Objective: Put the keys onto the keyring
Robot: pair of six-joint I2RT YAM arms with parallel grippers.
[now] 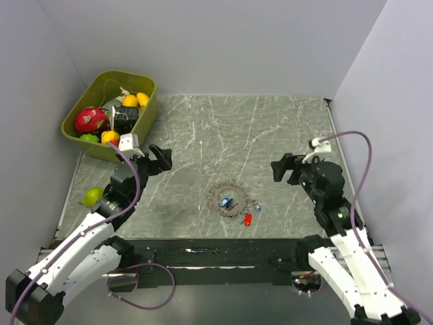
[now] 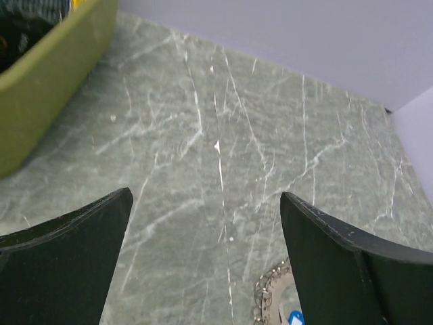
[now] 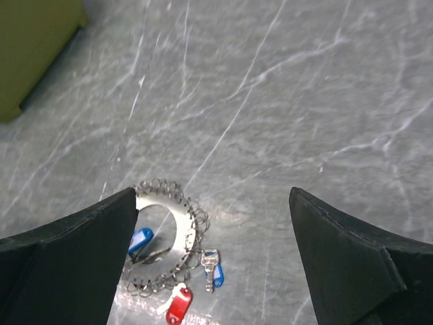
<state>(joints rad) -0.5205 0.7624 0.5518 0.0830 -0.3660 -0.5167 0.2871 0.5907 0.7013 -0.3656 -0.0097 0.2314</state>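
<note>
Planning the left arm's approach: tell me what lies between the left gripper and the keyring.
Only bare tabletop between left gripper and keyring, seen in the top view.

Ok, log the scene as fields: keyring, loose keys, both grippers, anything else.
keyring: flat on table, centre
blue key: inside the ring's circle
red key: just outside ring, near side
light-blue key: beside red key, at ring's edge
left gripper: open, empty
right gripper: open, empty
other: green bin holding fruit, far left; lime at table's left edge
</note>
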